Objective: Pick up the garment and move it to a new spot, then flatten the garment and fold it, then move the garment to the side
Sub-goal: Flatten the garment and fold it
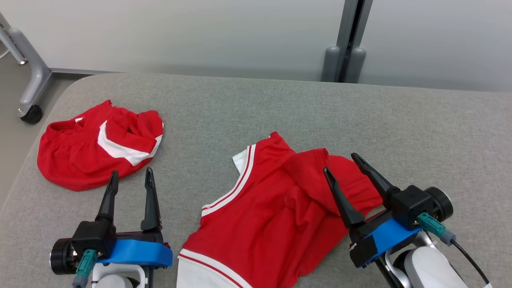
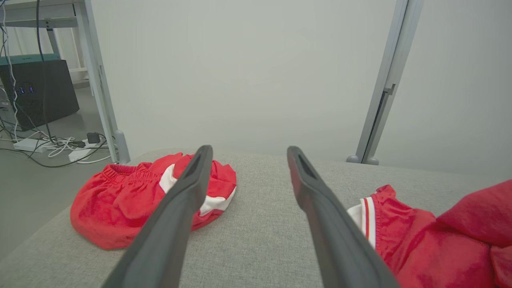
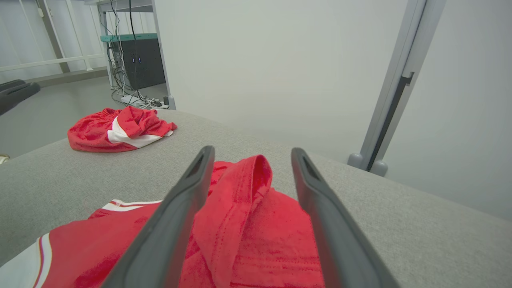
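The garment [image 1: 272, 212], a red sleeveless jersey with white trim, lies rumpled at the front middle of the grey padded table [image 1: 280, 108]. My right gripper [image 1: 340, 163] stands open over its right side. In the right wrist view a raised fold of the garment [image 3: 256, 224] sits between the spread fingers of the right gripper [image 3: 252, 149], unclamped. To the jersey's left, my left gripper [image 1: 132, 172] is open over bare table with nothing in it. Past the left gripper [image 2: 249, 149] in the left wrist view, the garment's edge [image 2: 432, 240] shows at the right.
Bunched red shorts with white panels [image 1: 96, 148] lie at the table's far left, just beyond my left fingertips. A frame leg on a caster [image 1: 30, 112] stands off the left corner. A grey post [image 1: 344, 60] rises behind the table against the wall.
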Robot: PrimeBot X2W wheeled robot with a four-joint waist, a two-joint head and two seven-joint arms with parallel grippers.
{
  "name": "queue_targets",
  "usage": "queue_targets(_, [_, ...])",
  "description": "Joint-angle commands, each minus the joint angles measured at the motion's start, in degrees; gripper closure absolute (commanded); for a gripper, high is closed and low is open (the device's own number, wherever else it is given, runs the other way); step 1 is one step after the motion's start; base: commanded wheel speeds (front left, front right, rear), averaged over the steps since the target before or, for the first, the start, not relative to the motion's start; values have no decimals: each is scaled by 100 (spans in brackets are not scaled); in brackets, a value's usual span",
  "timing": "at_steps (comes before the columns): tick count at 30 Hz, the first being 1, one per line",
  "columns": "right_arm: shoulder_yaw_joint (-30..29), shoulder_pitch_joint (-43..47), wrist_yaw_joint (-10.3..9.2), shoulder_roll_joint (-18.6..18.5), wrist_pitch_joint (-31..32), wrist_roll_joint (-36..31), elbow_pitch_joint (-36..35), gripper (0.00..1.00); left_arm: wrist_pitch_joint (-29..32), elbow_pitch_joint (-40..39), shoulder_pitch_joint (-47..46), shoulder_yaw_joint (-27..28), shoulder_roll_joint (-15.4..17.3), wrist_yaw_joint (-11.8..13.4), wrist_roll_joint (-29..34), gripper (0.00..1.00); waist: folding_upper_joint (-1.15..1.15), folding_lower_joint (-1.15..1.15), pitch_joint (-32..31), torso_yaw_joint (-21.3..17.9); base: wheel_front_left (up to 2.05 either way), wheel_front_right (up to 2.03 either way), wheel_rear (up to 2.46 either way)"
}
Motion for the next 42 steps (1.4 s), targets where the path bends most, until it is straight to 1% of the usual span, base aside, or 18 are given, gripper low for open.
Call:
queue_targets(1, [-43,14,1,51,41,-51,13,0,-28,-13,-85,-8,-4,5,-5,0,0,0,63,70,0,0,0])
queue_targets(5, [-99,-93,1,78,106,-103,182,0,-28,-19,-103,-41,-5,24,-21,0,0,0,130,157,0,0,0])
queue_targets(10, [-121,-313,1,68,162,-144,822,0,-28,-15,-149,-116,-6,33,-48,0,0,0,267,361,0,0,0])
queue_targets(11, [-121,-313,1,68,162,-144,822,0,-28,-15,-149,-116,-6,33,-48,0,0,0,267,361,0,0,0])
queue_targets(14, [-12,-428,1,107,64,-37,1146,0,-28,-17,-175,-155,-5,64,-82,0,0,0,304,426,0,0,0])
queue_targets(15, [8,-463,1,122,39,21,1257,2,-28,-20,-181,-164,-6,84,-90,0,0,0,313,434,0,0,0])
queue_targets(16, [41,-507,1,121,-13,42,1347,63,-28,-20,-181,-167,-6,90,-100,0,0,0,318,439,0,0,0])
queue_targets(17, [61,-561,1,124,-95,87,1419,100,-28,-14,-181,-168,-5,97,-99,0,0,0,319,438,0,0,0])
queue_targets(22, [103,-763,1,123,-465,150,1524,100,-28,19,-95,-131,-6,125,-89,0,0,0,204,301,0,0,0])
queue_targets(26, [60,-875,1,28,-597,129,1218,100,-28,32,-50,-106,-6,105,-64,0,0,0,63,140,0,0,0])
queue_targets(31, [-49,-956,1,-140,-639,77,385,100,-28,13,-14,-67,-6,76,-54,0,0,0,-48,-72,0,0,0])
queue_targets(33, [-107,-1004,1,-200,-567,97,-6,100,-28,3,-3,-45,-5,70,-48,0,0,0,-65,-143,0,0,0])
queue_targets(38, [-252,-994,1,-361,-181,104,-1017,100,-28,-13,11,-15,-5,81,-75,0,0,0,-86,-278,0,0,0])
queue_targets(42, [-355,-852,1,-375,186,131,-1661,100,-28,-14,41,0,-5,112,-109,0,0,0,-109,-360,0,0,0])
